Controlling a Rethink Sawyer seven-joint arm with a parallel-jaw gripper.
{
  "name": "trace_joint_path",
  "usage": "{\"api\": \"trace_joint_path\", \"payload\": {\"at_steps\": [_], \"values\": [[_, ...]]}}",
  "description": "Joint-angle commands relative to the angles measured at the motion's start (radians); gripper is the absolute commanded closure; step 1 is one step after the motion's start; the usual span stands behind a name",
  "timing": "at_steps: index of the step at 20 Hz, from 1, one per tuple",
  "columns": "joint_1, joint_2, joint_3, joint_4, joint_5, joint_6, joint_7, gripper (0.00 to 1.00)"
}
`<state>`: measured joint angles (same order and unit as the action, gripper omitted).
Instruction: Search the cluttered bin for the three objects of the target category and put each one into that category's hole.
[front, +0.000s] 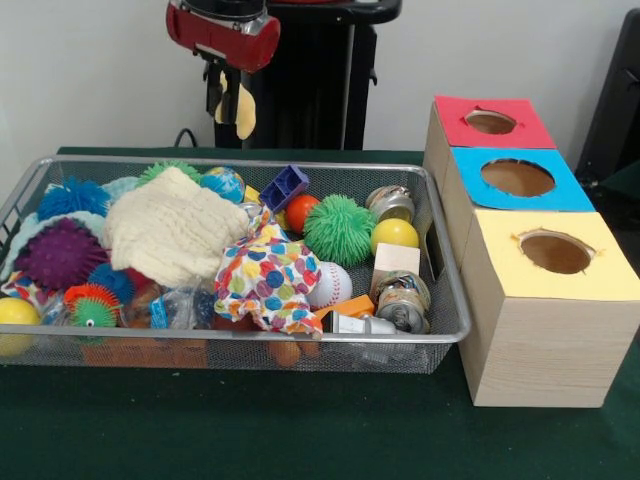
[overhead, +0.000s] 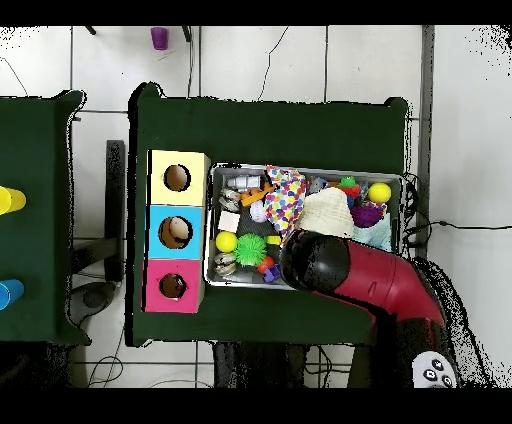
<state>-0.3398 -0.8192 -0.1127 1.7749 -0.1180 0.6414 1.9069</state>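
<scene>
Gripper (front: 238, 105) at upper centre, above the wire bin (front: 440, 300); fingers closed on a yellow object. Candidate objects lie jumbled at centre, three holed boxes (front: 545, 300) at right. Risk: cloths (front: 170, 230) conceal targets, causing a mistaken pick.

A silver wire-mesh bin (front: 445, 330) sits mid-table, crammed with toys – a cream knitted cloth (front: 170, 232) lies on top. Just beside the bin's end stands a wooden box with three round holes (front: 548, 330).
</scene>
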Motion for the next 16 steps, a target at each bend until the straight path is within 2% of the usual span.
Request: {"api": "trace_joint_path", "payload": {"at_steps": [1, 11, 16], "values": [[0.032, -0.013, 0.101, 0.136, 0.078, 0.022, 0.112, 1.00], [0.105, -0.029, 0.087, 0.217, 0.169, -0.032, 0.169, 1.00], [0.128, -0.026, 0.076, 0.209, 0.207, -0.022, 0.174, 1.00]]}}
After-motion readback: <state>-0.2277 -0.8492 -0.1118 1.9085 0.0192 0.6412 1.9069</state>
